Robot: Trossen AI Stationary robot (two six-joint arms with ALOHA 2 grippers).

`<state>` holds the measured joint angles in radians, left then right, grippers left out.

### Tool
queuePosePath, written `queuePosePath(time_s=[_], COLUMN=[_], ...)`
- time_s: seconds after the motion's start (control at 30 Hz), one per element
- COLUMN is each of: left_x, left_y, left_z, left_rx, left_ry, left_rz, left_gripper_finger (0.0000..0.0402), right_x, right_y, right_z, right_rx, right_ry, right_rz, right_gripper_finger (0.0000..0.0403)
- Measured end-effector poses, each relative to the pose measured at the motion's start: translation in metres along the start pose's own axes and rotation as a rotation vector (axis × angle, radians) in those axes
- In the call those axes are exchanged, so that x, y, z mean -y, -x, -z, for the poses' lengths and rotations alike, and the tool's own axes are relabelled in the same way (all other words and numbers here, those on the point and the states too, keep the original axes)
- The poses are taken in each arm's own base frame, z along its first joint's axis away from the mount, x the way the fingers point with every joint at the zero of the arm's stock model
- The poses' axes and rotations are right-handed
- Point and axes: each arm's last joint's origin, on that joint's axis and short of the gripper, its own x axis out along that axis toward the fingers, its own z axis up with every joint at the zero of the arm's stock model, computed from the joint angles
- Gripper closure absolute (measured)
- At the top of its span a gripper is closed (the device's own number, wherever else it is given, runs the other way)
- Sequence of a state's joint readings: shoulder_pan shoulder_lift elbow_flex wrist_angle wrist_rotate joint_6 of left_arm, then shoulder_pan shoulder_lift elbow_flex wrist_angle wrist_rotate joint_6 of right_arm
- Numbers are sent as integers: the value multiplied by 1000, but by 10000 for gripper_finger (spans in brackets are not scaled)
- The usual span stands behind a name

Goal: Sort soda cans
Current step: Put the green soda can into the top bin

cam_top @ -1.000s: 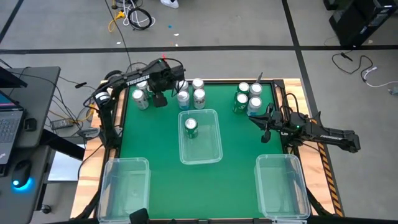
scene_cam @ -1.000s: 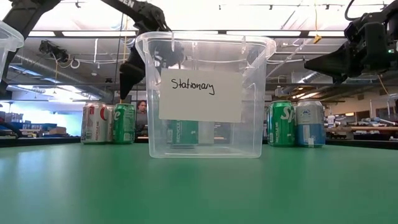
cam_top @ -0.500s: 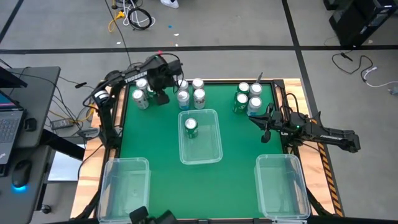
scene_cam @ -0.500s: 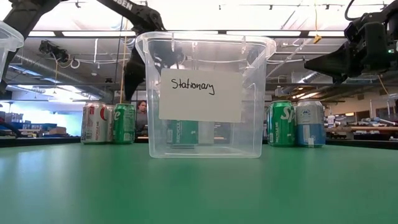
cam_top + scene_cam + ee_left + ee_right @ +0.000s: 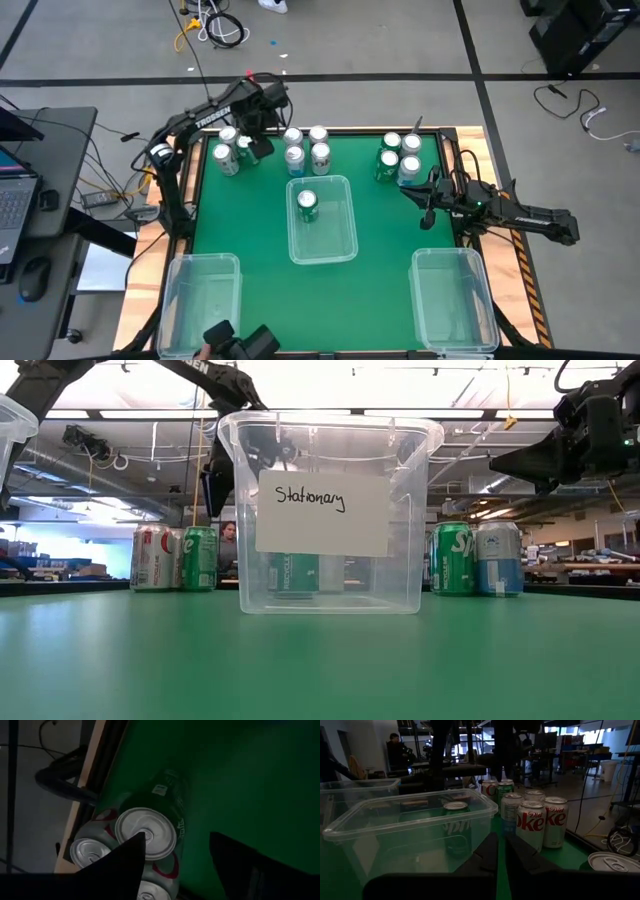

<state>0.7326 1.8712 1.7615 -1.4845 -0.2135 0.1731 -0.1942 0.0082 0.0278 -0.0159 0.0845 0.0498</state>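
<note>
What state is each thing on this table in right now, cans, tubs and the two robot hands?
Middle tub: open, holds one upright green can.
Two near tubs: open, nothing visible inside.
Cans at the far left: upright, unopened.
Cans at the far right: upright, on the mat.
Left gripper: open, above the far-left cans.
Right gripper: shut, holding nothing.

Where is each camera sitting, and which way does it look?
High view: above the table, looking straight down; both arms show.
Low view: at tabletop height, looking across at the labelled middle bin; arms enter from above.
Left wrist view: on the left arm, looking down at cans by the table's edge, past the left gripper.
Right wrist view: on the right arm, looking across the table past the right gripper.
Shared: the green can in the bin shows in both the high and right wrist views.
</note>
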Motion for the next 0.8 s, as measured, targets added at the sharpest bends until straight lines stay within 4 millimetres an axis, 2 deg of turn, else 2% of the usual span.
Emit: queuePosePath(time_s=[0.2,0.33,0.53,0.8], left_x=[-9,-12,-13,-26], left_y=[-2,-3,-3,-6], left_z=[1,2,1,5], left_rx=[0,-2,14,2], left_ry=[50,59,64,104], left_rz=[-20,-16,22,27], left_gripper_finger=[108,83,81,80], right_x=[0,0,0,0], right_y=[0,0,0,0], right_z=[0,0,0,0], right_rx=[0,0,-1,0], right_ry=[0,0,0,0], right_rz=[0,0,0,0], right_gripper_finger=[380,380,380,380])
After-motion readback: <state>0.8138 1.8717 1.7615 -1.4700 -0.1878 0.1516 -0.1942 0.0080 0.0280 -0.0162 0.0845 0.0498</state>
